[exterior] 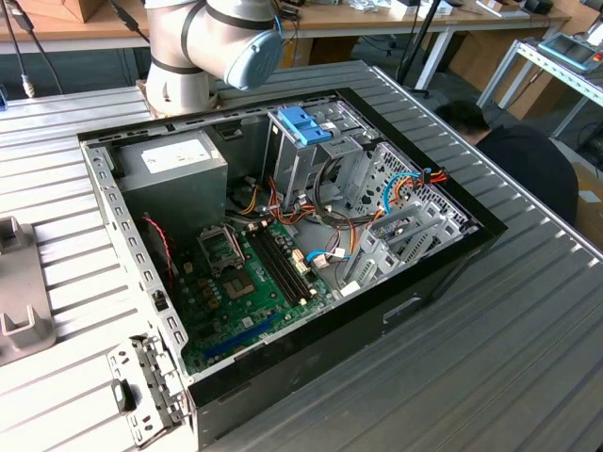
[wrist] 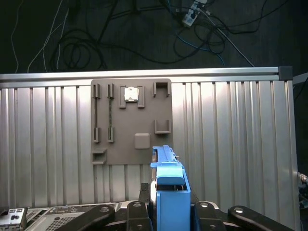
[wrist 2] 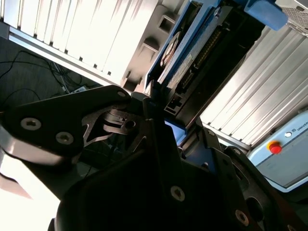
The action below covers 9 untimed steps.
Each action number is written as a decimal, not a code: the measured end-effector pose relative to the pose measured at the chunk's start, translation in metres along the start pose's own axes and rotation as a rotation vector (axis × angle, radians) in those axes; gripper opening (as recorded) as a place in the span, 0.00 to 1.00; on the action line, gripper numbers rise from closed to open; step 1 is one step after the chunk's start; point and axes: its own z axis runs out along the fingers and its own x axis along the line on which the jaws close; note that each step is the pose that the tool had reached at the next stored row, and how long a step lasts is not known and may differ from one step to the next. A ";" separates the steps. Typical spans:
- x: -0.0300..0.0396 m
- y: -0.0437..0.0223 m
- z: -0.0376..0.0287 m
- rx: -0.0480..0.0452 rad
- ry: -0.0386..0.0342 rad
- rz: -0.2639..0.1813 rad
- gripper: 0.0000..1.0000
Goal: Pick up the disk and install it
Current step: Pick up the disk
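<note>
The gripper is closed on the disk and holds it up in the air. In the first wrist view the black fingers press on both sides of the disk's light blue frame, and the disk stands on its thin edge between them. It hangs over the ribbed metal table, above the edge of a flat grey holder plate that lies on the table. A small shiny metal part sits in one slot of that plate. Past the table's far edge, dark cables lie on the floor. In the second wrist view the gripper grips one end of the disk, and the disk's grey metal side and blue frame show. In the exterior view the robot arm stands at the far side of the table. In front of it lies an open computer case with a green board inside. A metal drive cage with a blue latch stands at the far end of the case. The grey holder plate lies at the exterior view's left, well apart from the case.
</note>
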 end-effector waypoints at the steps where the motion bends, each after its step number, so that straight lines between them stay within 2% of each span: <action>1: 0.0003 -0.0003 0.0000 0.0000 0.0000 0.000 0.37; 9: 0.0056 -0.0013 -0.0002 -0.0001 0.0000 0.000 0.37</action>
